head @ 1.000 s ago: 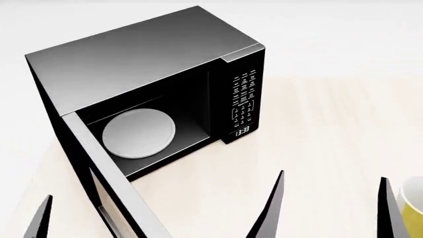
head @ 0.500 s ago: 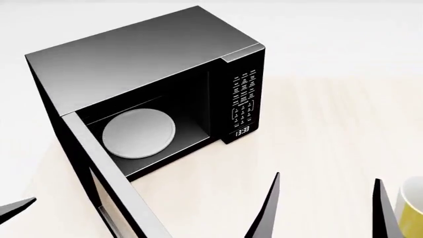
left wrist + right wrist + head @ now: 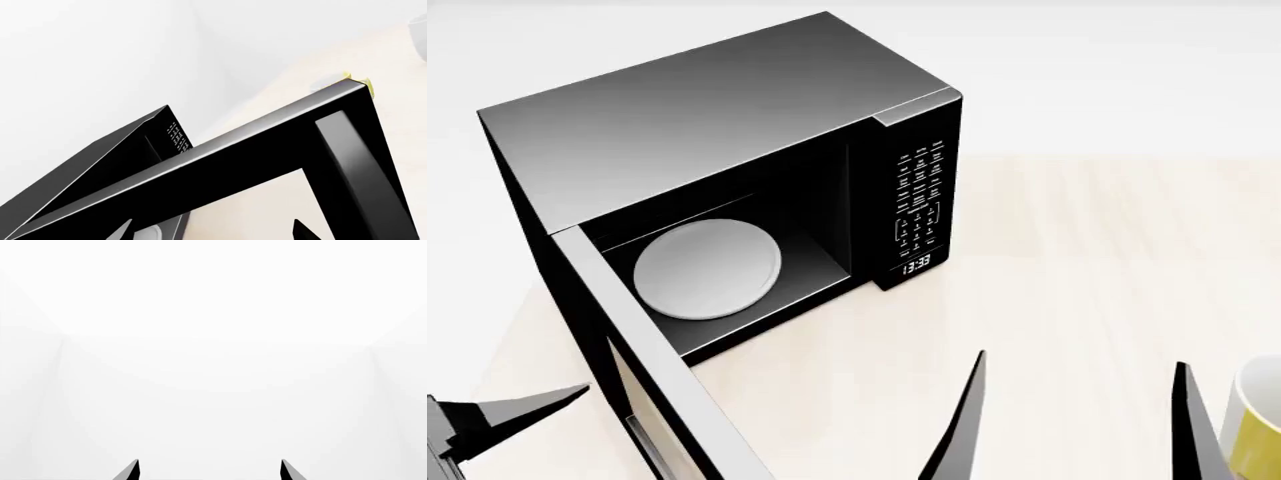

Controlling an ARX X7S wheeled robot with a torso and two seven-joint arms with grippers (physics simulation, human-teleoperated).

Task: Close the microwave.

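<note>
Head view: the microwave (image 3: 734,170) sits on the pale table (image 3: 1094,260), far-left of centre, its door (image 3: 627,360) swung wide open toward the near side, edge-on to us, white turntable plate (image 3: 707,270) exposed inside. Keypad (image 3: 918,200) and clock on the right front. Left gripper (image 3: 494,425) is low at the near left, just outside the door's outer face; only one finger shows clearly, so I cannot tell its opening — nothing in it that I can see. Right gripper (image 3: 1074,420) hangs near right with fingers spread wide, empty, a yellow mug (image 3: 1254,430) just beside it. My read: the box is heavy and rigid and won't shift; the door is stiff, glossy, slippery, and hinged at the left. No need to grasp — push flat on the outer face near the free edge, away from the hinge. Glass window, so go gently.
</note>
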